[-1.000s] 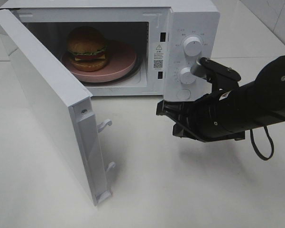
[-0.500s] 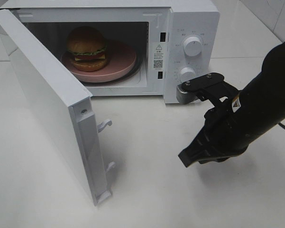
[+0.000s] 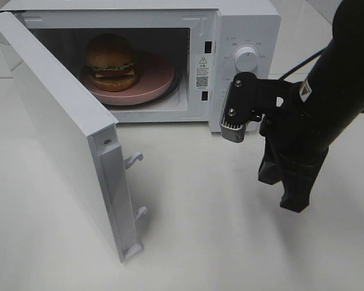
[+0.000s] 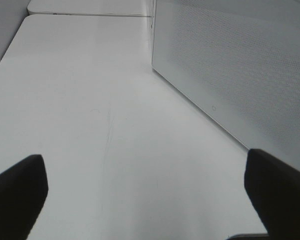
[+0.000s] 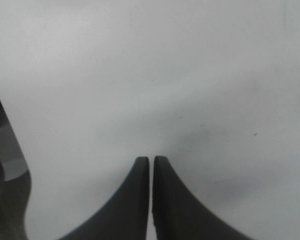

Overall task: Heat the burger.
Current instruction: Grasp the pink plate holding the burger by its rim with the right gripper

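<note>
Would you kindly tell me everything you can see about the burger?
The burger stands upright on the left part of a round pink plate inside the microwave, whose door is swung wide open. Its glossy golden-brown domed top bun sits over a green lettuce frill, red and yellow layers, a dark patty and a paler bottom bun. It looks whole and evenly stacked. Only the plate touches it.
</note>
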`<act>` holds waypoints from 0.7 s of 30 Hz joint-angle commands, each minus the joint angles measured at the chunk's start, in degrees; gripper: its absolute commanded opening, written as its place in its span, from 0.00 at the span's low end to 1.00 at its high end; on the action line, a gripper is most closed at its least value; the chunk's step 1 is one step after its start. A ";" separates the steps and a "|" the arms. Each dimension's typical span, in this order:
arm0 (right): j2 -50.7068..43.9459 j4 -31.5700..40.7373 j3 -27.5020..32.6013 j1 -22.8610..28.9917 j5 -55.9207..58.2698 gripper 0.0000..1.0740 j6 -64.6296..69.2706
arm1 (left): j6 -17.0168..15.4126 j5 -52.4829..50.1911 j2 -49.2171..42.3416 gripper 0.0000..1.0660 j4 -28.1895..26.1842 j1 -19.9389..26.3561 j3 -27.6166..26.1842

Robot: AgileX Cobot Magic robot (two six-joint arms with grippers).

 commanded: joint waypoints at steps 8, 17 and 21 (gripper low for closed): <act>-0.40 -5.04 -5.50 -0.06 -1.38 0.18 -24.69 | -0.34 -0.74 -0.86 0.94 0.11 0.00 0.23; -0.40 -12.83 -5.56 0.06 -7.85 0.49 -25.15 | -0.34 -0.74 -0.86 0.94 0.11 0.00 0.23; -0.34 -13.64 -5.56 0.06 -14.90 0.74 -24.24 | -0.34 -0.74 -0.86 0.94 0.11 0.00 0.23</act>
